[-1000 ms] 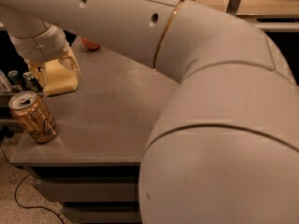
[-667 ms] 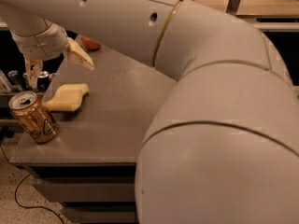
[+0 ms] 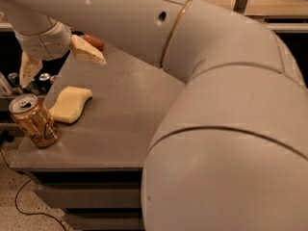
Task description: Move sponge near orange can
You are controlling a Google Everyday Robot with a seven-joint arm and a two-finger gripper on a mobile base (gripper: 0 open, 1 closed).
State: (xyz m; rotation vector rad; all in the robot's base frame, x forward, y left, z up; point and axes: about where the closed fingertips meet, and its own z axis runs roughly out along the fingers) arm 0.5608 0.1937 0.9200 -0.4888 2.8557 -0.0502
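Gripper [image 3: 62,71]: up at the far left, raised over the table's back-left corner, clear of everything. Jaws spread wide, nothing between them. The two fingers [image 3: 87,52] are flat, cream-coloured, wedge-shaped pads tapering to blunt tips; one points right over the tabletop, the other hangs down at the left edge. Wrist housing behind them is a rounded, smooth, off-white shell.

Sponge [image 3: 71,104]: lies flat on the table below and just right of the gripper, apart from both fingers. Pale yellow foam, matte, soft rounded edges, wavy outline with a pinched waist.

Orange can [image 3: 34,120]: upright at the front-left corner of the table, just left of and in front of the sponge. The two are very close; cannot tell if they touch. Orange-gold metal body, glossy, dark curly lettering; silver top with pull tab.

Table [image 3: 125,114]: flat grey top, fine speckled matte finish, straight edges; grey drawer fronts [image 3: 86,196] beneath.

Beyond the left edge, lower down: small silver cans [image 3: 44,78], round tops visible, in dark shadow. At the far edge of the table: a reddish rounded object [image 3: 94,41], partly hidden by the arm.

Arm [image 3: 231,105]: fills the right and top of the view; large, smooth cream cylinders and domed joints, a thin brass-coloured ring at one seam, two small dark holes on the upper link.

Floor [image 3: 14,215]: pale, speckled; a thin black cable [image 3: 29,211] loops across it.
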